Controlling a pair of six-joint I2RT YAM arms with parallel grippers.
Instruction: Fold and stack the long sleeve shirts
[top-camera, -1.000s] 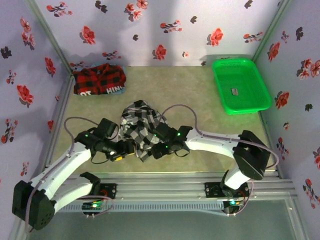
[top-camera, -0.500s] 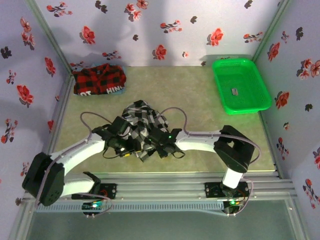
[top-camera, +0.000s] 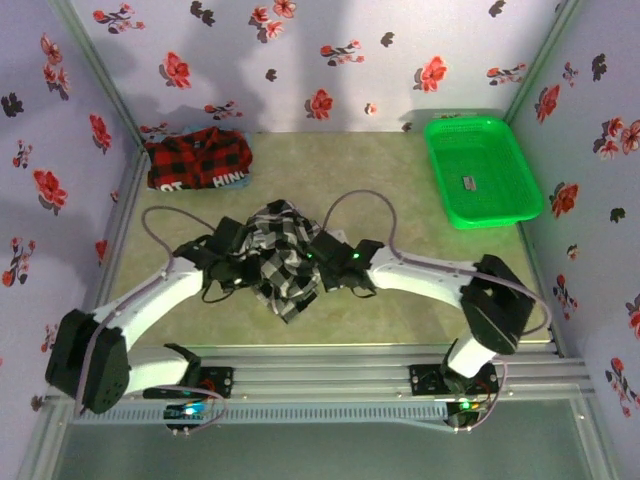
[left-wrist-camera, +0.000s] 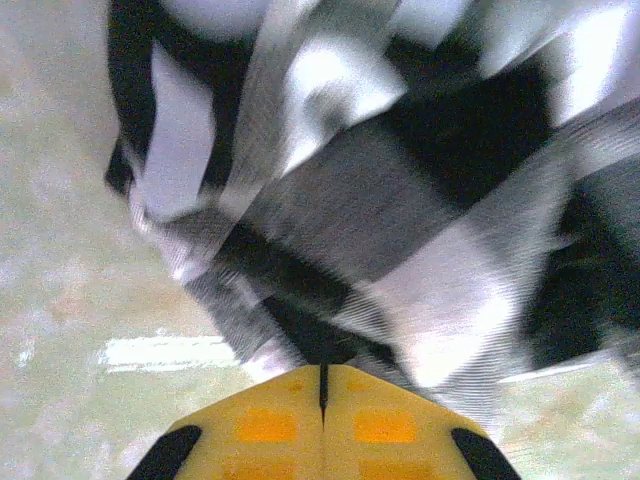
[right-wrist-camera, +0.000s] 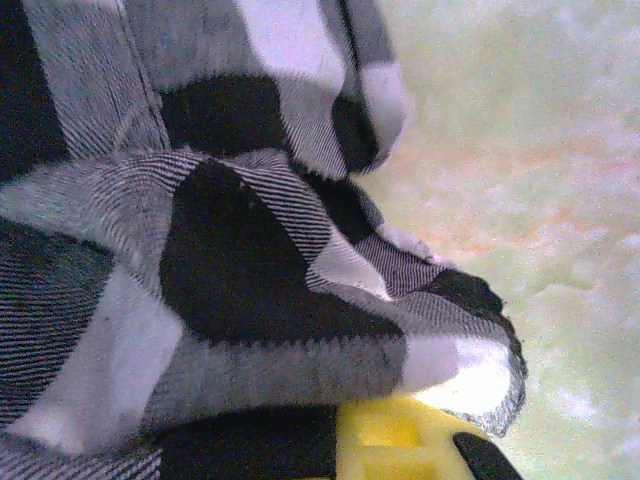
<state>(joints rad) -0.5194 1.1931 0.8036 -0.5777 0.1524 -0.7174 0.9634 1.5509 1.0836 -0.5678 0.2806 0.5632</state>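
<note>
Pinching the checked shirt from the right side

At the far left corner of the bench (top-camera: 400, 190) we see the red-and-black plaid shirt (top-camera: 200, 158) lying folded, lettering showing. We judge it is parked there as the base of the stack. Moving right, the left gripper (left-wrist-camera: 322, 375) is clenched, its yellow fingers pressed together with the cloth's edge lying beyond their tips. The black-and-white checked shirt (top-camera: 283, 255) sits bunched at mid-bench between the two arms, a tail of cloth trailing toward the near edge. On its right side the right gripper (right-wrist-camera: 395, 435) is clenched too, with the hem draped over its finger and apparently pinched. Holding the right edge like this should let us lift and spread the crumpled shirt before any fold. Further right, the green basket (top-camera: 480, 170) stands well apart.

Compared with a second ago, both grippers have closed and moved in from the shirt's near edge to its flanks. The plaid shirt and basket have not moved.
</note>
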